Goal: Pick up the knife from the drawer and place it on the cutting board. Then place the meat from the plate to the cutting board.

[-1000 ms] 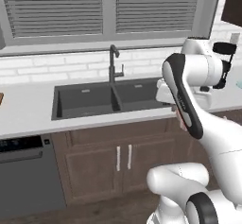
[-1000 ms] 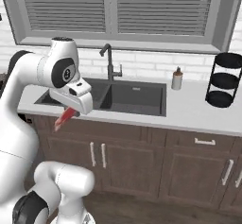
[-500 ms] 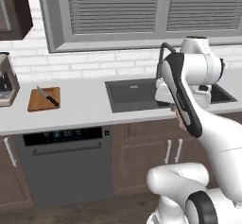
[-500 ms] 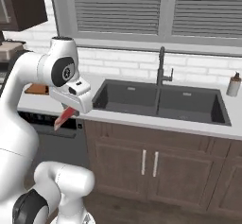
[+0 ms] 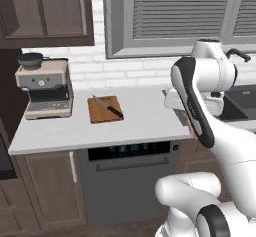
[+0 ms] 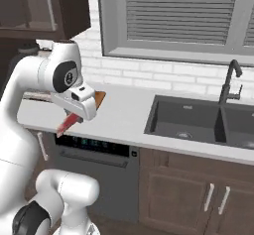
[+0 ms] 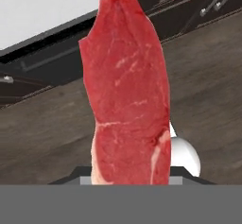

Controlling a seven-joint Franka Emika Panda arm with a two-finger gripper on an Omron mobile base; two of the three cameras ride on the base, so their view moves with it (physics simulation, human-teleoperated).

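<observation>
The gripper (image 6: 74, 116) is clamped on the meat (image 7: 126, 90) — the red strip hangs from its fingers past the counter edge. Beyond it the knife (image 5: 108, 106) lies on the cutting board (image 5: 104, 109).

We see the meat (image 7: 127, 90), deep red with thin paler streaks and a pinkish-white edge along its lower side. The cutting board (image 5: 105, 109) is reddish-brown wood. On it, the knife (image 5: 108, 106) has a silver blade and a black handle. The counter (image 5: 140, 118) is pale grey. The coffee machine (image 5: 45, 88) is beige with dark trim.
</observation>
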